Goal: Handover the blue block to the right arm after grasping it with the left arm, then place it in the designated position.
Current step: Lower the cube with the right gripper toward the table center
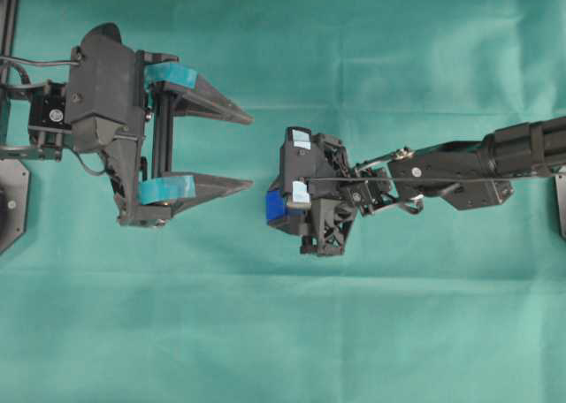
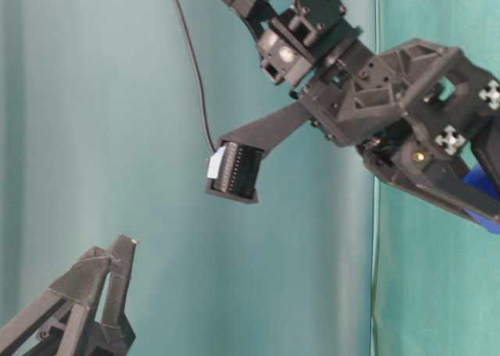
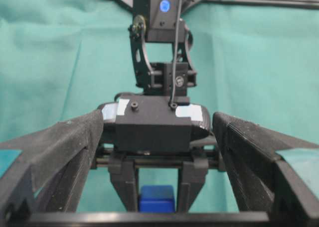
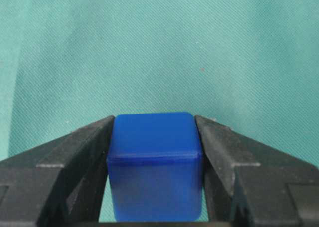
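The right gripper (image 4: 155, 162) is clamping the blue block (image 4: 155, 167); the left gripper (image 1: 239, 151) is hanging spread, empty. With the placement marks unseen, the block risks landing off-target.

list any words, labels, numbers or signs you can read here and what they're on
No readable text in any view.
Blue block: no readable mark.
Pale stickers on the right pincer: blank.
Teal tape on the left pincer: blank.
Blue light on the arm: a glow, no characters.
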You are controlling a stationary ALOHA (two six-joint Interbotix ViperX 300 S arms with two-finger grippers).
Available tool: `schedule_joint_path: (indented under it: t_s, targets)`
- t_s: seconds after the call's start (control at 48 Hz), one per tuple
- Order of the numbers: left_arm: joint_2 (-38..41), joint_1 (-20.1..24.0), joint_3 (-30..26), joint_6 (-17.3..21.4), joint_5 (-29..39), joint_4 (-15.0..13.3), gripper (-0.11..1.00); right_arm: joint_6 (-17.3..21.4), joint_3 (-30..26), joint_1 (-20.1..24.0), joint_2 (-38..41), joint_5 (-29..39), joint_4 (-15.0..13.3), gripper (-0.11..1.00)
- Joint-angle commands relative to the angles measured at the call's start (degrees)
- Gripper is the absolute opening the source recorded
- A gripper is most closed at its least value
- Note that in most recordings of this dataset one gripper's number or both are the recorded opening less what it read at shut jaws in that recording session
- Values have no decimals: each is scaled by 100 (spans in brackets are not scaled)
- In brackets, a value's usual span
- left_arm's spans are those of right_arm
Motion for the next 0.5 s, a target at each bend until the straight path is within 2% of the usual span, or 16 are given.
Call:
schedule_joint_path:
  t_s: [0.0, 0.48]
  targets:
    - [-35, 9, -132, 0, -26, -9, 100, 9, -123, -18, -53, -123, 44, 52]
    - [-26, 35, -132, 0, -26, -9, 100, 9, -105, -9, -62, -141, 149, 52]
